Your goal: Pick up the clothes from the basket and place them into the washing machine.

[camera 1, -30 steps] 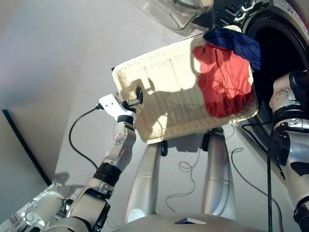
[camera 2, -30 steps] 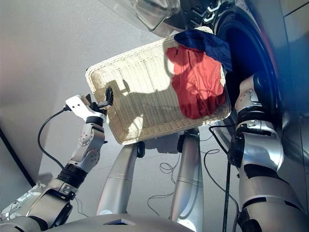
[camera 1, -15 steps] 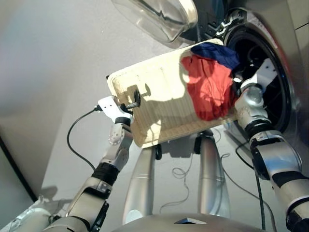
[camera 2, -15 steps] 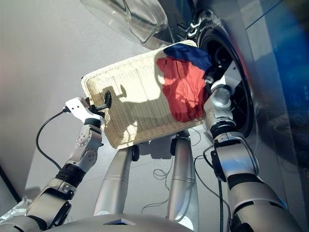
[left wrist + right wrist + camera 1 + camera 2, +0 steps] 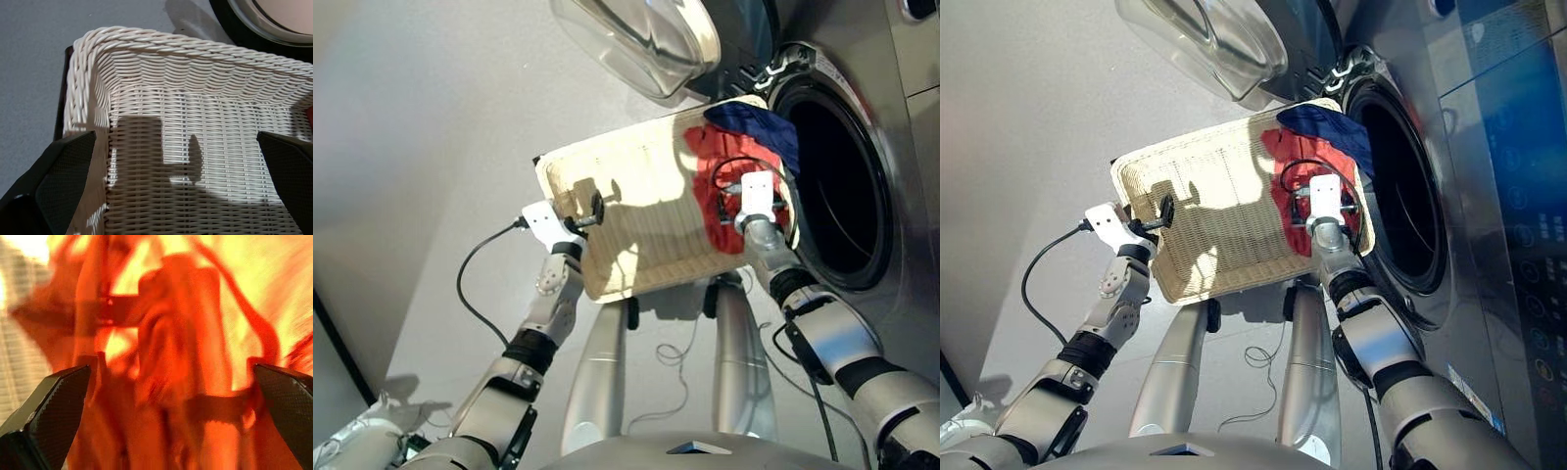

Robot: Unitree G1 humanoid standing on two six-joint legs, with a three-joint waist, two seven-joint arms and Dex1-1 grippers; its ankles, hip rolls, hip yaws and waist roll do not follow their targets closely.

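1. The shallow cream-coloured woven basket (image 5: 636,211) is held up off the floor, tilted, its far end at the porthole of the dark grey metallic front-loading washing machine (image 5: 891,147).
2. The washing machine's clear glass bubble door (image 5: 641,39) is swung open above the basket.
3. The orange-red garment (image 5: 710,181) lies in the basket's end nearest the porthole; the navy blue garment (image 5: 754,122) is draped over the basket's corner beside the opening.
4. The left gripper (image 5: 590,209) is at the basket's near rim; the left wrist view shows its two black fingers (image 5: 63,166) spread wide, one outside the wall.
5. The right gripper (image 5: 1317,217) points into the orange-red garment; the right wrist view shows its fingers (image 5: 54,401) parted with cloth between them, not clamped.
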